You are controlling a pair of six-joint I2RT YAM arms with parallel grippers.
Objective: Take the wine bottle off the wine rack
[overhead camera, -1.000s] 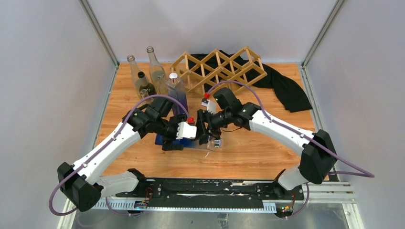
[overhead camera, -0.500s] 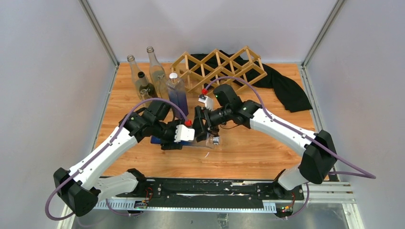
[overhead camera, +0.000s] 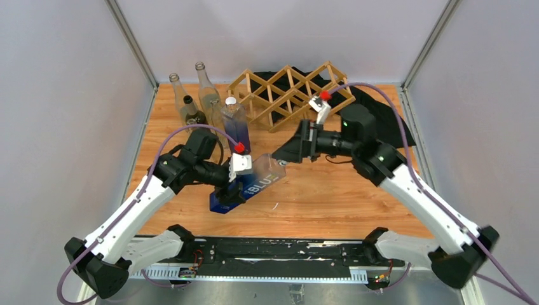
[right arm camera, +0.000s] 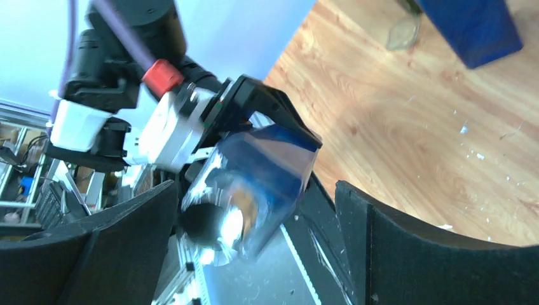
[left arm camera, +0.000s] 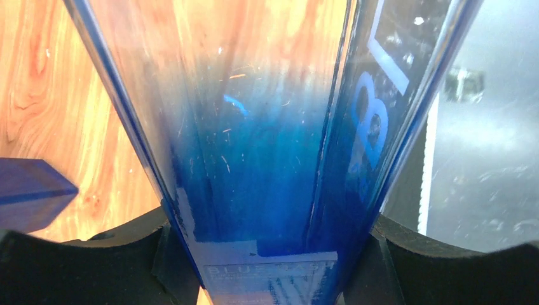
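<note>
Right end effector (overhead camera: pixel 284 153) has pulled back, spread open just off the neck, leaving the blue square bottle (overhead camera: pixel 257 184) tilted in front of the wine rack (overhead camera: pixel 292 92), clenched only in the left end effector (overhead camera: pixel 232 189) near its base, where slick glass could pivot loose and hit the tabletop (overhead camera: pixel 343 197).

Both arms (overhead camera: pixel 136 210) are white with black joints, purple cables (overhead camera: pixel 362 84), seemingly red knobs (overhead camera: pixel 239 147).

The right gripper (overhead camera: pixel 283 153) is releasing the blue wine bottle (overhead camera: pixel 259 182) and retreating; the left gripper (overhead camera: pixel 230 192) is turning it.
</note>
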